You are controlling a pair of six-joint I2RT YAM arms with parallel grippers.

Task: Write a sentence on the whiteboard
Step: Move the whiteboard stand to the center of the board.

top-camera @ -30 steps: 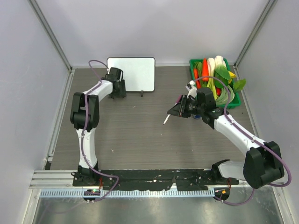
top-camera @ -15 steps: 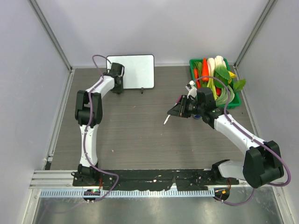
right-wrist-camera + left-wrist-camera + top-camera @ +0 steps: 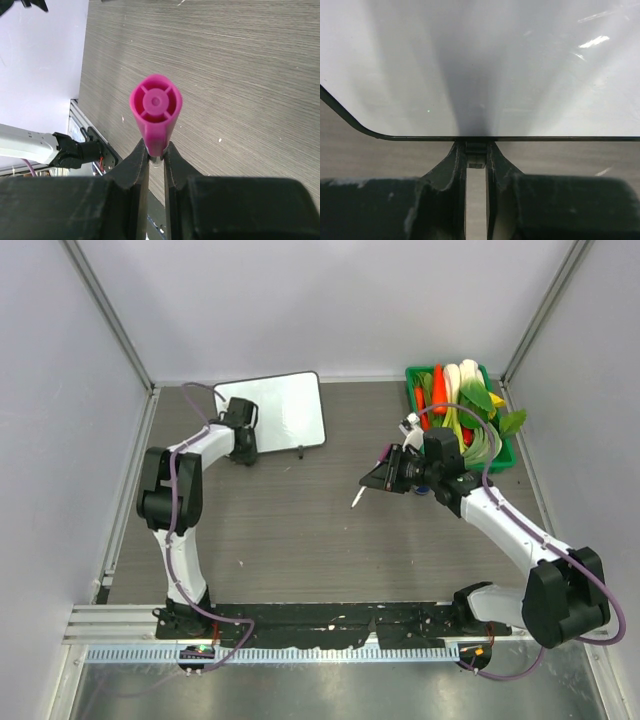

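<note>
- While the left gripper (image 3: 476,161) is clenched, its two dark fingers (image 3: 454,165) pinch a small black foot under the thin dark lower edge of the whiteboard (image 3: 485,75)
- From above, that gripper (image 3: 244,445) sits at the board's near edge, toward its left end; a second black foot (image 3: 302,450) shows farther along the same edge
- Whiteboard (image 3: 275,410): far end of the wood-grain table (image 3: 300,550), well apart from the green crate (image 3: 412,380) and to its left in the overhead view, skewed so that the end nearer the crate lies farther back
- Board face: plain white with glare streaks in both views; I can read no letters on it
- Green crate: far-right corner of the table, filled with carrots, pale white stalks and leafy greens
- Right gripper (image 3: 156,156): shut tight on a magenta marker (image 3: 155,107), whose ribbed round butt end points at the wrist camera
- Overhead, the right gripper (image 3: 372,480) hangs just beside the crate's near-left corner, with the marker's pale tip (image 3: 355,498) slanting down and away from the crate, above bare table
- No brand or label can be read on the marker, the crate or the arms
</note>
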